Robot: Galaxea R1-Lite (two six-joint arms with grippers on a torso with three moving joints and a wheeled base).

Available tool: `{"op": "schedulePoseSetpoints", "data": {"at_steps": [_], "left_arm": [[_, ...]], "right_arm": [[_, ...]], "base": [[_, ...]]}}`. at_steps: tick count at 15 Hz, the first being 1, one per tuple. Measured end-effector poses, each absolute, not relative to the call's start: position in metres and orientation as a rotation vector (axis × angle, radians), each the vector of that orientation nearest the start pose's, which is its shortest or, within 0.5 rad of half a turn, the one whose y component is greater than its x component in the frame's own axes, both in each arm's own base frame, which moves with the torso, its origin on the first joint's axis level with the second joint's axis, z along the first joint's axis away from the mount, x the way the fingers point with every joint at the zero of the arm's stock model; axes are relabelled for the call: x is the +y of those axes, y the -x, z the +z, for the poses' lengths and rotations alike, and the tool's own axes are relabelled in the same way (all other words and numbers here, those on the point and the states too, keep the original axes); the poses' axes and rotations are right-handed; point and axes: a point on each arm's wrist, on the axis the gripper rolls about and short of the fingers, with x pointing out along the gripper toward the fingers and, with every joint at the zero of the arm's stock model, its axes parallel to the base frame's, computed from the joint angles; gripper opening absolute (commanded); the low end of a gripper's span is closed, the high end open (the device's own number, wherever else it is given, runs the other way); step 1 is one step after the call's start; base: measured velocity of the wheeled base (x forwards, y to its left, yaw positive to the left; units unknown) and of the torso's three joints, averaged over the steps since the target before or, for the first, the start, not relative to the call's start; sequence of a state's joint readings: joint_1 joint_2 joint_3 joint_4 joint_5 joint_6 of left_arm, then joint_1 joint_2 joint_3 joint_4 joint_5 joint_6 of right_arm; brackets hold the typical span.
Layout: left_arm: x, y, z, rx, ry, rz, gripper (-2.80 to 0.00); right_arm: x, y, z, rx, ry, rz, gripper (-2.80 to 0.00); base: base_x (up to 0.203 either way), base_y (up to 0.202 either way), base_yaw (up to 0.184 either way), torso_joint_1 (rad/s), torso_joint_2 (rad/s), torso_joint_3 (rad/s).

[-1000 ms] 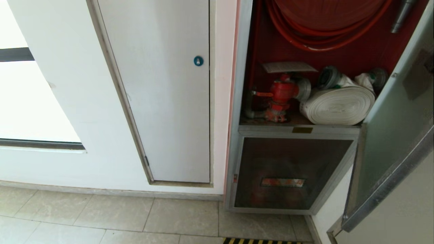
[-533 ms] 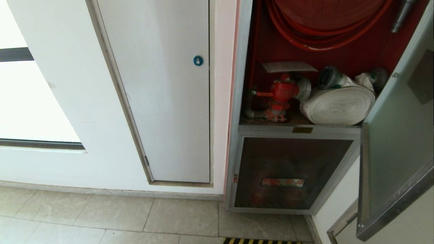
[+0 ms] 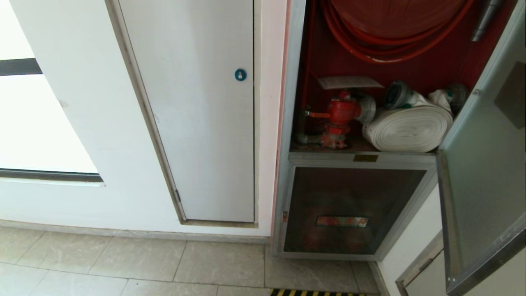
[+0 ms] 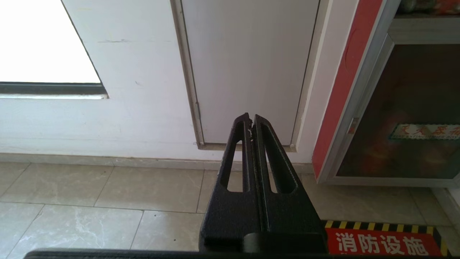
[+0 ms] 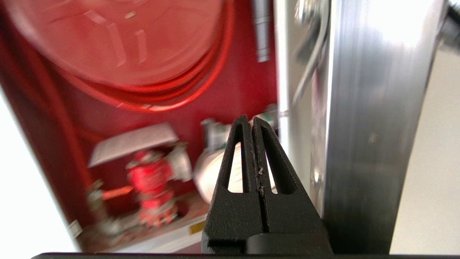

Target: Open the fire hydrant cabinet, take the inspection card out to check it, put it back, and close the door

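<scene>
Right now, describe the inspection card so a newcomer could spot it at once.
Find the fire hydrant cabinet, its door swung open on the right. Below the red hose reel, the inspection card lies flat on the red valve. It is the only thin white sheet; the rolled white hose beside it is bulky.

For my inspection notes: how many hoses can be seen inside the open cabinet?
2. A red hose is wound on the reel at the top; a rolled white hose lies on the shelf, right of the red valve. Others may be hidden above.

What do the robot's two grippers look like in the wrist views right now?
Both match: the left gripper and right gripper have matte black, textured fingers tapering to narrow tips, each with a long slotted cut-out. Pale scuffs mark the inner edges. No cables or markings show.
</scene>
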State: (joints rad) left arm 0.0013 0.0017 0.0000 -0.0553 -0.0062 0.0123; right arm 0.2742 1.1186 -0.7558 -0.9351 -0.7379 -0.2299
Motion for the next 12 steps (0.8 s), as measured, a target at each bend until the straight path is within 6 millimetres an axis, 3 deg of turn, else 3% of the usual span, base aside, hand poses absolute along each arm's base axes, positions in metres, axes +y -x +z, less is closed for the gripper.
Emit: {"op": "schedulePoseSetpoints", "data": {"at_steps": [12], "left_arm": [[0.000, 0.023, 0.081, -0.053, -0.012, -0.005, -2.80]], "right_arm": [[-0.001, -0.130, 0.337, -0.483, -0.020, -0.681, -2.80]], "base": [[0.000, 0.000, 0.000, 0.000, 0.00, 0.000]]}}
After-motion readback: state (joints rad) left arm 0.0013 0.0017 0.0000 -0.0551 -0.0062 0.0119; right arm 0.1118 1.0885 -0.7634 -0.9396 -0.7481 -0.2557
